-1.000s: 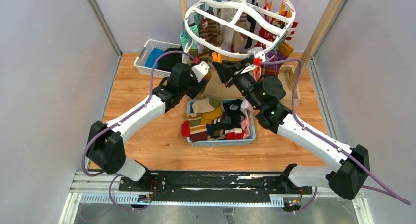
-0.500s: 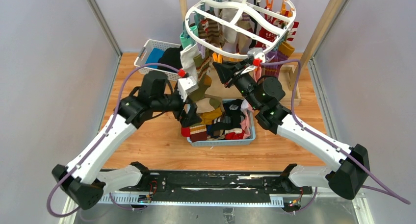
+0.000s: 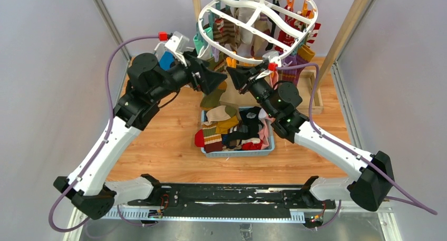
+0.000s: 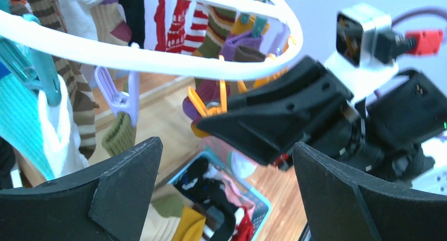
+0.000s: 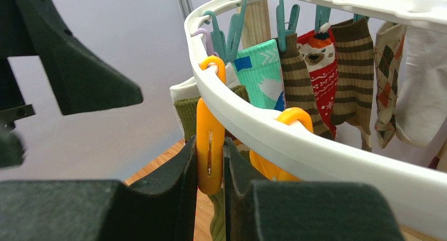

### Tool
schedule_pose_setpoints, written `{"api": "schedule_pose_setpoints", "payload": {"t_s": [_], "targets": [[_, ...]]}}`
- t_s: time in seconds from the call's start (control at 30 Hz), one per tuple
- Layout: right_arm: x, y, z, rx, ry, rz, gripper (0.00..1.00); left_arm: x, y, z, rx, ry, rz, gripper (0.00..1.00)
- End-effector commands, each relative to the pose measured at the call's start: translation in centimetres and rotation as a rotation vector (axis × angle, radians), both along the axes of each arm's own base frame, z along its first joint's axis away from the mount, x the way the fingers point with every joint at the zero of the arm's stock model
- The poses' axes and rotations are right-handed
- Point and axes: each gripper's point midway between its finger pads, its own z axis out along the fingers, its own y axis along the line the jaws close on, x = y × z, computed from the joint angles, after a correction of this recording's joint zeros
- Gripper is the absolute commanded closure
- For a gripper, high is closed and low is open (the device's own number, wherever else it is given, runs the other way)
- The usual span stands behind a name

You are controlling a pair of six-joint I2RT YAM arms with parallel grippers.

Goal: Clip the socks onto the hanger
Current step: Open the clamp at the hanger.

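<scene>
The white hanger (image 3: 253, 17) hangs at the back with several socks (image 3: 232, 32) clipped around it. My right gripper (image 5: 210, 164) is shut on an orange clothespin (image 5: 210, 141) under the hanger's rim (image 5: 295, 141). An olive sock (image 5: 188, 113) hangs right behind that pin; whether the pin grips it I cannot tell. My left gripper (image 3: 215, 82) is open and empty, facing the right gripper (image 3: 233, 75) from the left at rim height. Through its wide fingers (image 4: 126, 183) I see the right gripper (image 4: 274, 119) and the rim (image 4: 158, 61). More socks (image 3: 232, 127) lie below.
A blue basket (image 3: 268, 146) holding the loose socks stands under both grippers. A white lattice basket (image 3: 156, 56) with dark and blue cloths is at the back left. The wooden rack's pole (image 3: 345, 32) rises at the back right. Grey walls close both sides.
My left arm has swung out to the left and risen, and its jaws have opened fully beside the rim. The right gripper has stayed shut on the orange clothespin.
</scene>
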Motion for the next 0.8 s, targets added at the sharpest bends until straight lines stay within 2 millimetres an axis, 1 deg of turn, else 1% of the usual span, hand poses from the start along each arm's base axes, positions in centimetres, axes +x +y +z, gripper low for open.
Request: {"api": "schedule_pose_setpoints", "payload": {"t_s": [0.0,0.1,0.2,0.33,0.5,0.67,0.77], "targets": [[-1.2,1.8,-0.7,-0.018,0.005,0.078,1.0,2.5,-0.2,2.6,-0.116,0.038,0.092,0.03],[-1.1,2.0,-0.7,-0.017,0.007,0.08,1.0,3.7,-0.6,2.4,-0.109,0.083,0.118,0.07],[-0.8,2.1,-0.7,-0.015,0.011,0.073,1.0,4.3,-1.0,1.8,-0.106,0.123,0.118,0.1],[-0.5,2.4,-0.5,-0.005,0.013,0.069,1.0,4.5,-1.5,1.2,-0.111,0.165,0.114,0.13],[-0.3,3.0,-0.3,0.0,0.014,0.08,1.0,5.0,-1.9,-0.1,-0.108,0.211,0.116,0.2],[-0.4,3.7,-0.4,-0.004,0.016,0.093,1.0,5.5,-2.3,0.2,-0.116,0.207,0.107,0.25],[-0.4,3.9,-0.4,-0.004,0.016,0.095,1.0,5.9,-2.7,0.0,-0.113,0.216,0.108,0.29]]}}
